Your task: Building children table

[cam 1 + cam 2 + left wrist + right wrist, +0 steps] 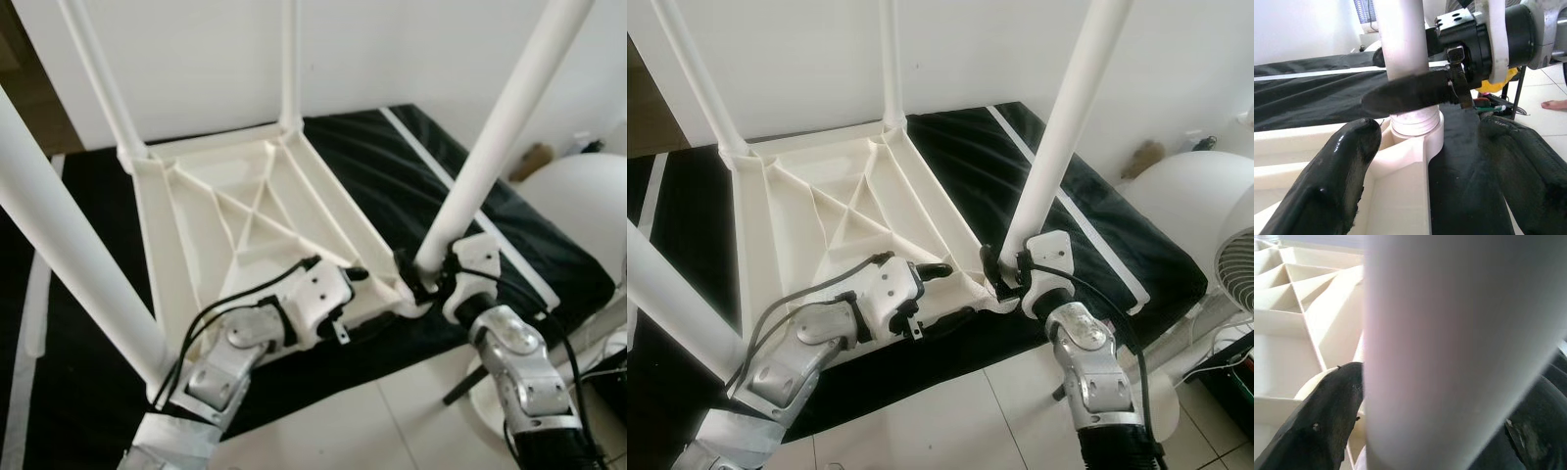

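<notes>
- Left arm [227,357]: silver metal links, white wrist housing, black cables looping along it.
- Right arm [1087,367]: silver segments with small screws, white wrist block, black cable, ribbed black sleeve lower down.
- Fingers [1327,183]: long, glossy black, rounded.

One upturned tabletop [245,211], four legs [500,127], two hands [1004,269].

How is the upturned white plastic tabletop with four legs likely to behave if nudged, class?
The upturned white plastic tabletop probably stays stiff, given its ribbed underside. It looks light, being hollow. The tall white tubular leg gripped by the right gripper might act as a lever and tip it.
</notes>
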Robot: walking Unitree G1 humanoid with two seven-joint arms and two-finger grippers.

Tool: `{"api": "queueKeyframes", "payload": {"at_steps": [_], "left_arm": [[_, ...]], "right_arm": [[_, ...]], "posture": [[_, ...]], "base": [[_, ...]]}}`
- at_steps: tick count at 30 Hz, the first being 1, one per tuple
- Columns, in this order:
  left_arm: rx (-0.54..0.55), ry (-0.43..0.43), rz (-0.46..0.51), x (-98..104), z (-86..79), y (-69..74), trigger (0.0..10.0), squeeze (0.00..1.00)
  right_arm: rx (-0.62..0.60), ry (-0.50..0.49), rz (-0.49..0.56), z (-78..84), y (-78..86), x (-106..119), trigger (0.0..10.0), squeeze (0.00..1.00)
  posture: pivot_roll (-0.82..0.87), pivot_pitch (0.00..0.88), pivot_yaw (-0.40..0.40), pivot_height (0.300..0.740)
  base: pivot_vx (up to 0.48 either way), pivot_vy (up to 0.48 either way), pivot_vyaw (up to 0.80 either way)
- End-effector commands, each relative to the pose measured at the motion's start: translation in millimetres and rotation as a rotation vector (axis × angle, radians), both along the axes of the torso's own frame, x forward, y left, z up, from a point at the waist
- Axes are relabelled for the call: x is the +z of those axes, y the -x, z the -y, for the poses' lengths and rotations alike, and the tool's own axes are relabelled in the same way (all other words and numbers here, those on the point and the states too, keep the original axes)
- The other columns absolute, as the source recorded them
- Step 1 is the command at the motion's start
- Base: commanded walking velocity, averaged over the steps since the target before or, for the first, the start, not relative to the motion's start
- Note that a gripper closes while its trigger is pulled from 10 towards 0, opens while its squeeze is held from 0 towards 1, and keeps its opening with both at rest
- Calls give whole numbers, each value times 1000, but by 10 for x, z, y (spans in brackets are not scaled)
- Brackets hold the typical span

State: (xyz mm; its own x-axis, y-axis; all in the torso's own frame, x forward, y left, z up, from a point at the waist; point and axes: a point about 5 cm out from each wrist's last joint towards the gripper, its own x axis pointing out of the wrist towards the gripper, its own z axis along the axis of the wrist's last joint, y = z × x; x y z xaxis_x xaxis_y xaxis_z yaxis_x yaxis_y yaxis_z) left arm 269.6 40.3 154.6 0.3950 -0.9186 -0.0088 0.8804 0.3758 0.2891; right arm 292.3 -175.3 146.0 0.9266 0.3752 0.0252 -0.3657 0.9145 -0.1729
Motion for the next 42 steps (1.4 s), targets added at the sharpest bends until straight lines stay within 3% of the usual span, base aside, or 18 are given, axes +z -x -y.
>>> {"api": "queueKeyframes", "payload": {"at_steps": [1,17,18,29,30,31,42], "left_arm": [[12,-4,0,3,-11,-14,10000,0],[9,-11,0,2,-20,-16,10000,0],[6,-13,1,8,-27,-18,10000,0],[4,-16,1,10,-31,-18,10000,0],[1,-16,1,9,-29,-15,10000,0],[-2,-17,0,8,-28,-10,10000,0],[-33,-25,-13,-16,-11,23,10000,0]], "right_arm": [[38,21,-10,-14,-7,-32,10000,0],[152,57,-37,-37,-72,-108,9765,0],[155,57,-37,-11,-76,-108,0,0],[156,58,-35,32,-81,-129,0,0],[141,55,-41,44,-74,-141,4157,0],[92,21,-53,69,-66,-145,10000,0],[-189,-75,-101,53,-35,-224,10000,0]], "posture": [[-91,37,-24,740],[-84,39,-14,740],[-83,39,-9,740],[-84,39,-7,740],[-88,42,-3,740],[-89,43,-1,740],[-104,44,11,740]], "base": [[0,0,0],[0,0,0],[0,0,0],[0,0,0],[0,0,0],[0,0,0],[0,0,0]]}}
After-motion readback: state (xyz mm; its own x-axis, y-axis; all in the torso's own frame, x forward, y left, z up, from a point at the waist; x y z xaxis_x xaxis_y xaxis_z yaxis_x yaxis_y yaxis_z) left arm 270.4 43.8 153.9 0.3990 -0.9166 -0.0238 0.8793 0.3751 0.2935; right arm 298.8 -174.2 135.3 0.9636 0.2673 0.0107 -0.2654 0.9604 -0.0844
